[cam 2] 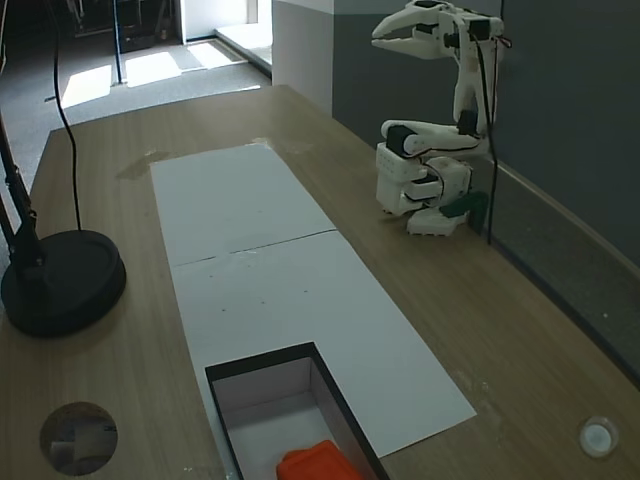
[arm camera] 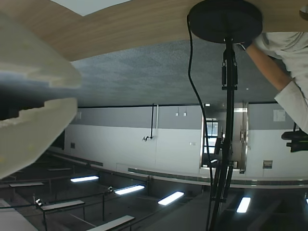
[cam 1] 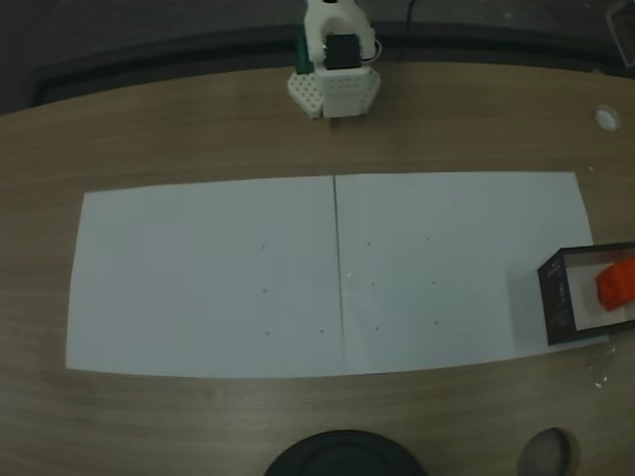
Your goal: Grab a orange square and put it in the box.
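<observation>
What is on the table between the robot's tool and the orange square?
Just white paper sheets and bare wooden table. In a fixed view, the tool is folded up high, and the orange square sits in the box.

Colours, bench and task items.
Orange square (cam 1: 616, 281) bright orange-red; box (cam 2: 331, 392) dark brown-black walls, pale whitish floor. Bench (cam 1: 198, 129) brown wood grain under white paper sheets (cam 1: 208, 278). Arm (cam 2: 430, 170) white; lamp base (cam 2: 62, 282) black.
</observation>
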Robot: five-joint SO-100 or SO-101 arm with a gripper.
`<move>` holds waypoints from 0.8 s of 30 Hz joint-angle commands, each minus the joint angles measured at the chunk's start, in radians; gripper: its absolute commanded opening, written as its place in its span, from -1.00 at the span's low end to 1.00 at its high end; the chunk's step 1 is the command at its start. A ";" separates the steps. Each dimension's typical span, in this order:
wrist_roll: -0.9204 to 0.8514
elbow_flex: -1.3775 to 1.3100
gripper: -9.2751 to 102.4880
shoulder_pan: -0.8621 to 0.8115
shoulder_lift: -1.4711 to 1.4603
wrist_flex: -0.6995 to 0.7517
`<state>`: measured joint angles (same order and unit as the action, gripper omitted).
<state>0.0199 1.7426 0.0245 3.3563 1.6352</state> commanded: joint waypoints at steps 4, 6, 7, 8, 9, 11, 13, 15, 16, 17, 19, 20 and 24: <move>-0.006 0.048 -0.84 -0.005 0.052 -0.137; -0.006 0.086 -0.84 -0.005 0.091 -0.170; -0.006 0.104 -0.84 -0.005 0.114 -0.181; -0.006 0.115 -0.84 -0.005 0.123 -0.181; -0.006 0.126 -0.84 -0.006 0.129 -0.181; -0.006 0.137 -0.84 -0.006 0.123 -0.183; -0.006 0.137 -0.84 -0.006 0.120 -0.186; -0.006 0.161 -0.84 -0.006 0.118 -0.201; -0.006 0.195 -0.84 -0.005 0.120 -0.221; -0.006 0.235 -0.84 -0.005 0.121 -0.241; -0.006 0.337 -0.83 -0.005 0.121 -0.296; -0.006 0.394 -0.83 -0.005 0.121 -0.337; -0.006 0.635 -0.83 -0.006 0.121 -0.540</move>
<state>0.0199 2.2688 0.0215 3.4561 1.1858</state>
